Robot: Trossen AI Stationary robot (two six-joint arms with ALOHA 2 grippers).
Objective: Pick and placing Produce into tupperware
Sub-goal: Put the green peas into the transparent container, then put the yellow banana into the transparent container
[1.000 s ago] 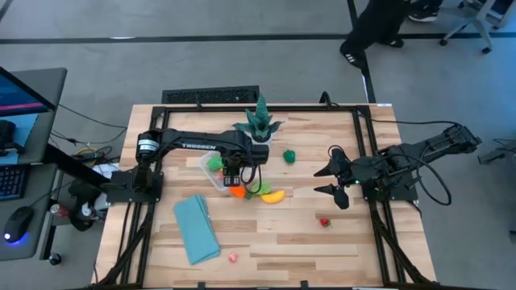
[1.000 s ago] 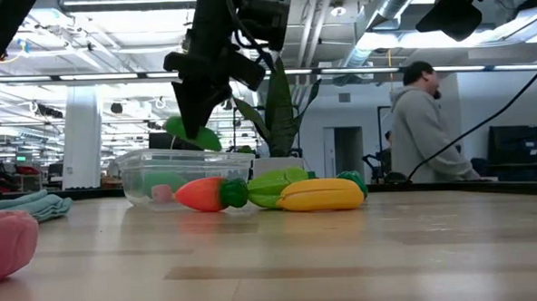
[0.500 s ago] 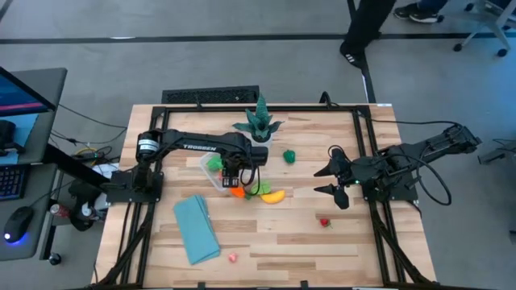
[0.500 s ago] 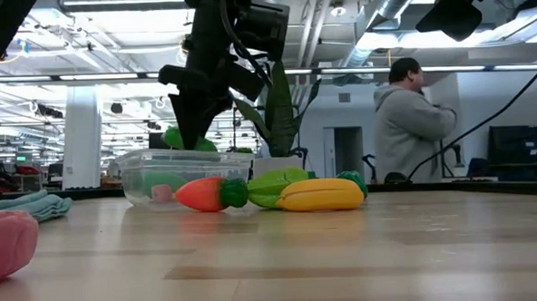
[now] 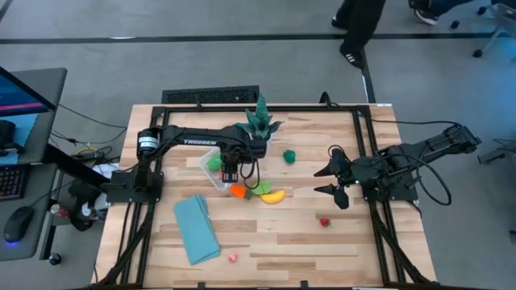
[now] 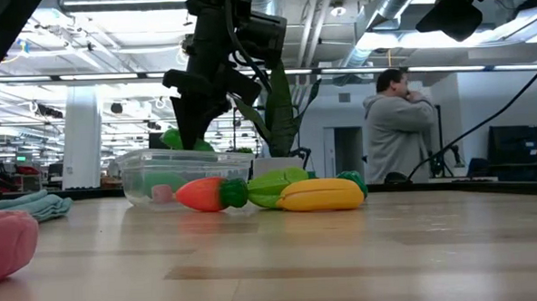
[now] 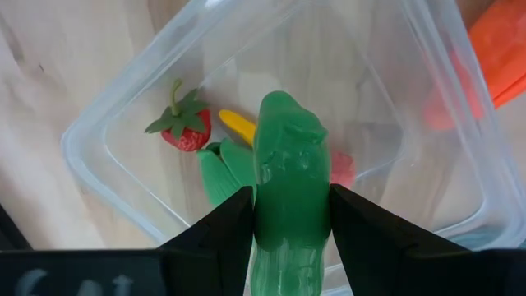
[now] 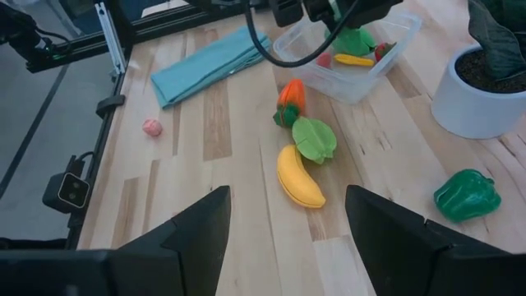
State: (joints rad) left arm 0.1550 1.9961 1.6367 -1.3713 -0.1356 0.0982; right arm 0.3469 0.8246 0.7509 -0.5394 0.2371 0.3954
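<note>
Lowered from its earlier height, the left gripper point(image 7: 289, 215) now hangs just above the clear, squarish plastic tupperware with rounded corners point(image 5: 206, 173), and the person in the grey hooded top point(image 6: 398, 127) in the room behind has walked further toward the left of the low view. The left gripper's two dark fingers point(image 7: 215, 234) are clamped on either side of a glossy, knobbly green toy vegetable point(image 7: 290, 177), held roughly level so it can drop straight into the container rather than onto the rim.

Already inside the tupperware, near the middle of the left wrist view, lie a red toy strawberry with a green top point(image 7: 185, 128), a small yellow piece point(image 7: 237, 127) and a flat green leafy piece point(image 7: 220, 171); a pinkish piece shows only partly behind the held vegetable.

Still waiting on the light wooden table point(image 5: 322, 250) just right of the container, at the centre of the high view, are an orange toy carrot point(image 5: 237, 191), a green leafy piece point(image 5: 260, 188) and a yellow toy banana point(image 5: 274, 196). A green toy pepper point(image 5: 289, 156) sits further right, a small red piece point(image 5: 325, 221) lies at lower right, and a small pink piece point(image 5: 232, 257) lies near the bottom edge.

The right gripper point(image 5: 339, 182) waits at the right of the table with its jaws spread and empty, clear of the left arm's working area.
</note>
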